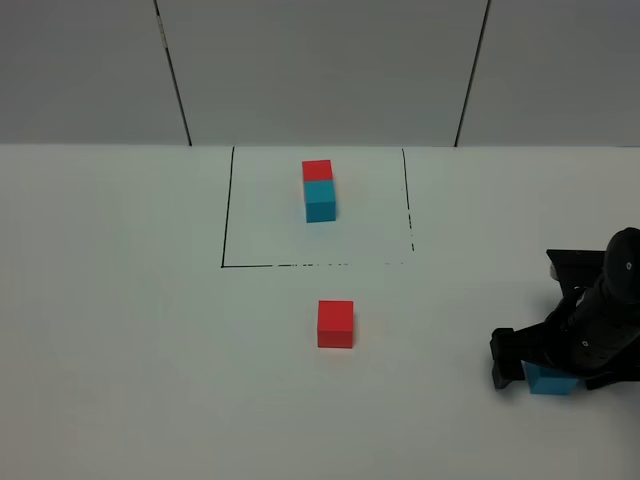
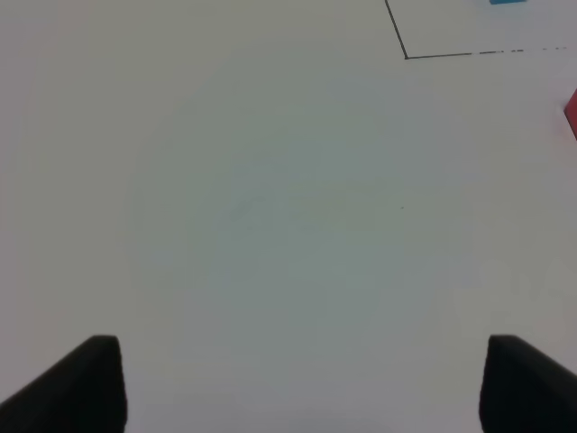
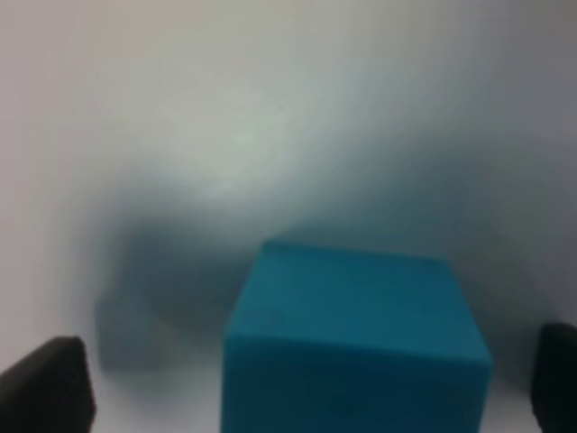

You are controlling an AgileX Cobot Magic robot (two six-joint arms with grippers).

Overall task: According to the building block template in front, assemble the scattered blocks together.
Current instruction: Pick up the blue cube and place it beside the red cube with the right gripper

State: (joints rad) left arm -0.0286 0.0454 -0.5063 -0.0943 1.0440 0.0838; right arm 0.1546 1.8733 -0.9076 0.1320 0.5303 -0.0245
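The building block template (image 1: 319,190) is a red cube joined to a cyan cube, standing inside a thin black drawn outline (image 1: 227,210) at the back of the table. The loose red cube (image 1: 335,324) sits in front of the outline. The loose cyan cube (image 1: 549,382) sits at the right. My right gripper (image 1: 550,368) is lowered over it and open. In the right wrist view the cyan cube (image 3: 352,325) lies between the fingertips (image 3: 45,388) with gaps on both sides. My left gripper (image 2: 302,388) is open and empty over bare table; it is out of the high view.
The left wrist view shows a corner of the black outline (image 2: 406,56) and an edge of the red cube (image 2: 572,113) far ahead. The white table (image 1: 130,330) ends at a grey panelled wall (image 1: 320,70) behind.
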